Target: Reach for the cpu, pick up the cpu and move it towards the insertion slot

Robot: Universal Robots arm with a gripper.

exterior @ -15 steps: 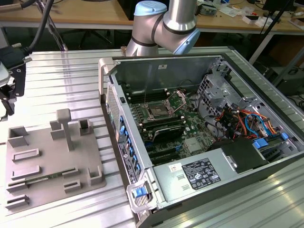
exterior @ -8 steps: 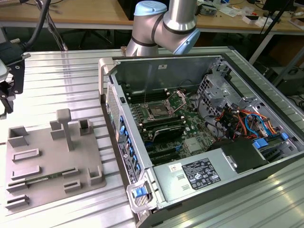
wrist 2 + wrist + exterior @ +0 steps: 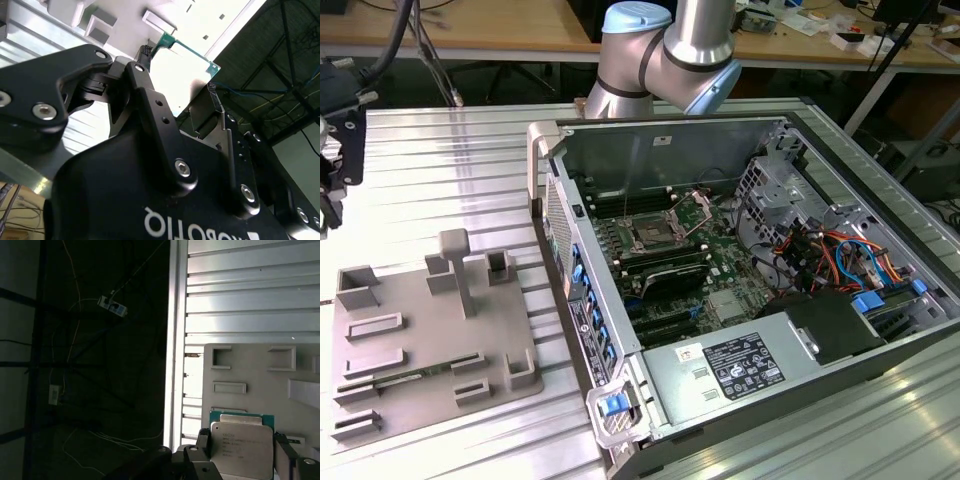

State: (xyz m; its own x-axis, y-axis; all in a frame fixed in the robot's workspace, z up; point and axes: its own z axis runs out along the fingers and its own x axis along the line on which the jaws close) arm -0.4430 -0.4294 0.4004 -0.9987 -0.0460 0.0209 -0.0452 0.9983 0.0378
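In the exterior view, the insertion slot [image 3: 648, 237] lies inside the open computer case [image 3: 670, 150], well apart from the grey tray [image 3: 420, 320] on the tabletop [image 3: 450, 150]. In the second wrist view, the tool [image 3: 176, 79] is clamped on the cpu [image 3: 190, 62]. In the first wrist view, the cpu [image 3: 241, 445] sits between the fingers [image 3: 202, 440], with the tray [image 3: 250, 370] behind it.

cpu [image 3: 241, 447]: silvery top, dark print, green rim.
hand [image 3: 179, 75]: matte black, white lettering.
tray [image 3: 430, 330]: plain grey.
bench [image 3: 440, 170]: silver, ribbed in long parallel stripes.
insertion slot [image 3: 650, 235]: dark centre, silver frame.
circuit board [image 3: 725, 250]: dark green.
cables [image 3: 825, 252]: red, orange, blue.
arm [image 3: 650, 70]: silver, pale-blue caps.
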